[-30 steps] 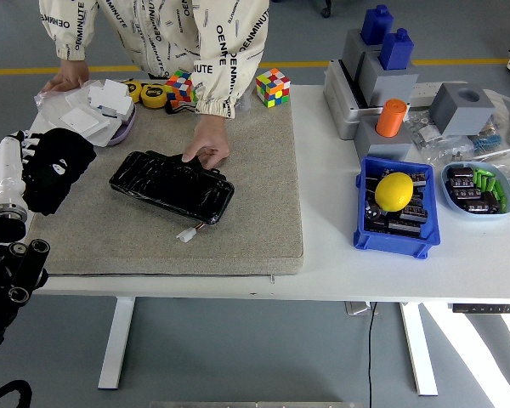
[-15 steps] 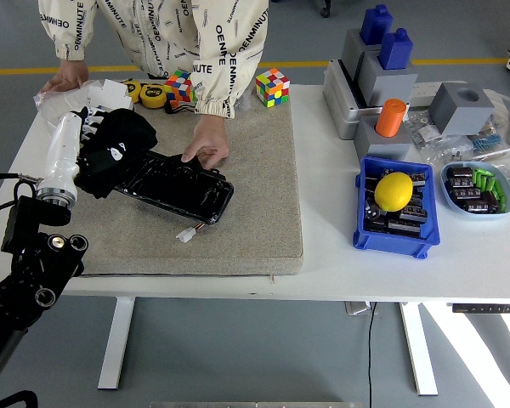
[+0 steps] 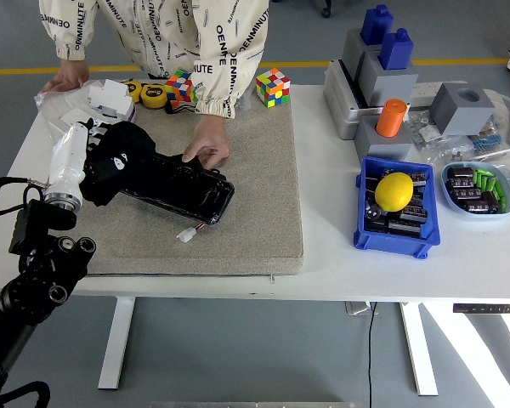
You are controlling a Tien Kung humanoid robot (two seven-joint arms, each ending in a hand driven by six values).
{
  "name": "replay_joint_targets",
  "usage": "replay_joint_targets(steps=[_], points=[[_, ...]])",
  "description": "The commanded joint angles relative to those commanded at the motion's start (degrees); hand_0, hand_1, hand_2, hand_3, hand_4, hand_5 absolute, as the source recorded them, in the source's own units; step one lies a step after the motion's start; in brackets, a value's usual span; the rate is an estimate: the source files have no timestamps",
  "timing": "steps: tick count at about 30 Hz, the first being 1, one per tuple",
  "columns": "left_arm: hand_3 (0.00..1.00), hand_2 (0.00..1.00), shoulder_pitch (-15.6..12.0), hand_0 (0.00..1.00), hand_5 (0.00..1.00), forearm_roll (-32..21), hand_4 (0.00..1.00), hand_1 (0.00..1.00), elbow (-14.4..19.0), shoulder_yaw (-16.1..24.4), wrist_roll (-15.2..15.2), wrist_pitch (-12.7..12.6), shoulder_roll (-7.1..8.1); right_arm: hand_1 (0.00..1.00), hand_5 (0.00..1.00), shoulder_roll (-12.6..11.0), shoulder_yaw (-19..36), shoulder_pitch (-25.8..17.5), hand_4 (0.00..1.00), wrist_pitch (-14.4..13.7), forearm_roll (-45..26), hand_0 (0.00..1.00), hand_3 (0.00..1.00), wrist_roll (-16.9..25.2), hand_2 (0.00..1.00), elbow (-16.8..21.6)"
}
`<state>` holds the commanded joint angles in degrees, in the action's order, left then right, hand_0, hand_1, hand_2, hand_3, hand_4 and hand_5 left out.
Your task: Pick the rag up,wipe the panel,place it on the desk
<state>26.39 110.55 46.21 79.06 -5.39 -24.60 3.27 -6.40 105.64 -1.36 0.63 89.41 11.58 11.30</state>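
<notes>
A glossy black panel (image 3: 183, 185) lies on the grey mat (image 3: 238, 229), tilted toward the lower right. My left hand (image 3: 89, 157) holds a black rag (image 3: 117, 161) pressed on the panel's left end. A person at the far side steadies the panel's top edge with one hand (image 3: 206, 144); the other hand (image 3: 66, 78) rests at the table's far left. My right hand is out of view.
White boxes (image 3: 106, 98), tape measures (image 3: 155, 92) and two colour cubes (image 3: 272, 87) sit at the mat's far end. A small white connector (image 3: 186, 235) lies in front of the panel. At the right are a blue bin (image 3: 395, 212) with a yellow ball, grey fixtures (image 3: 382, 72) and a tray (image 3: 480, 189).
My left hand brought the rag from the table's left edge up onto the panel's left end, then slid it slightly nearer. The person's hands have stayed put.
</notes>
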Motion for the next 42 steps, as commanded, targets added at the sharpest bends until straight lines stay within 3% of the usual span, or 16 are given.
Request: replay_joint_targets(steps=[10,18,31,42], points=[[0.546,0.308,0.5,0.28,0.002,-0.4,0.679,0.287,-2.1,0.1,0.0,0.1,-0.08,0.561,0.359,0.0,0.1,0.0,0.886,0.0,0.0,0.538,0.521,0.0,0.495,0.0],[0.546,0.308,0.0,0.28,0.002,-1.5,0.679,0.287,-0.9,-1.1,0.2,0.3,0.1,0.561,0.359,0.0,0.1,0.0,0.887,0.0,-0.1,0.538,0.521,0.1,0.495,0.1],[0.546,0.308,-2.0,0.281,0.002,-4.2,0.681,0.284,4.0,-8.7,1.4,0.9,1.15,0.561,0.358,-0.1,0.0,0.1,0.887,0.1,-0.1,0.538,0.522,0.1,0.495,0.2],[0.546,0.306,-3.6,0.278,0.002,-7.5,0.679,0.277,9.6,-17.3,2.1,0.8,2.26,0.561,0.356,-0.2,-0.3,0.0,0.888,0.1,-0.2,0.537,0.521,0.1,0.495,0.2]])
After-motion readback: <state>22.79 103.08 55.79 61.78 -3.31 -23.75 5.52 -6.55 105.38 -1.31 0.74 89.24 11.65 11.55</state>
